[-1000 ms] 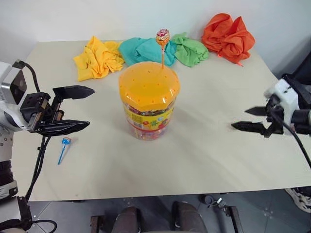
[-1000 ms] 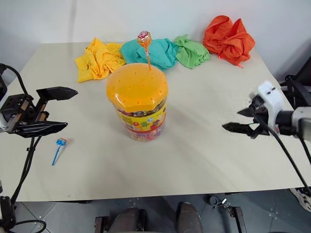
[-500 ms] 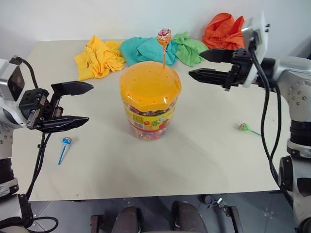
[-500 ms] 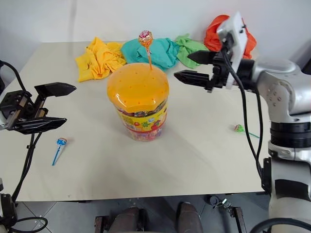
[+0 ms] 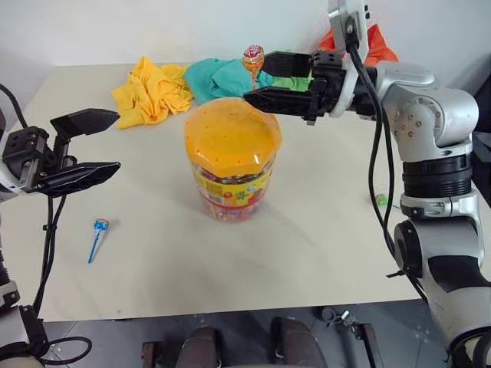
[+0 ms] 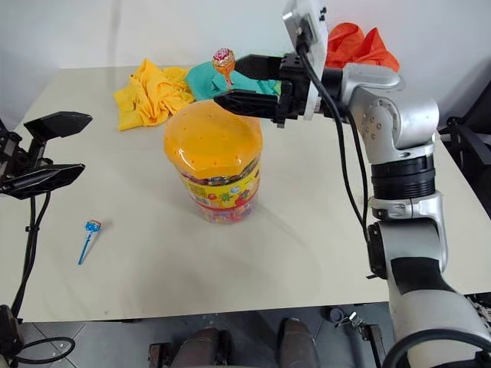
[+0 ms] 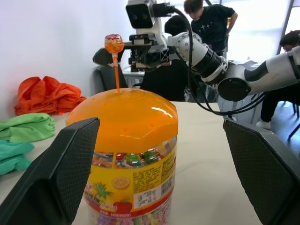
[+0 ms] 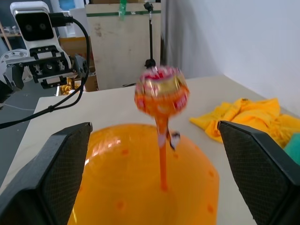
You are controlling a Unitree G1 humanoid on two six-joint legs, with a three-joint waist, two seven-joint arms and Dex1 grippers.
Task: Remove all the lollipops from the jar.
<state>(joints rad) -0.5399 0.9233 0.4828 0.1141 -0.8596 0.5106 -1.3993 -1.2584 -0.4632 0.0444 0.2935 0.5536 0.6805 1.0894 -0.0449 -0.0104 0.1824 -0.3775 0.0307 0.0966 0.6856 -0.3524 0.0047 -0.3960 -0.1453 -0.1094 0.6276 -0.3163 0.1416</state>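
Right claw (image 5: 258, 81), spread, brackets the orange lollipop (image 5: 254, 57) standing in the jar (image 5: 232, 157) lid, ready to pinch; left claw (image 5: 90, 143) waits spread.

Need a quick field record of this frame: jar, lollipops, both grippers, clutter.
jar: clear tub with orange domed lid, upright mid-table
orange lollipop: standing in a lid hole, stick upright
blue lollipop: lying on table, robot's left of jar
green lollipop: on table to the right, partly hidden by right arm
right gripper: open, fingers level on either side of the orange lollipop, not closed on it
left gripper: open, apart from jar, holding nothing
cloths: yellow, teal, orange at far edge
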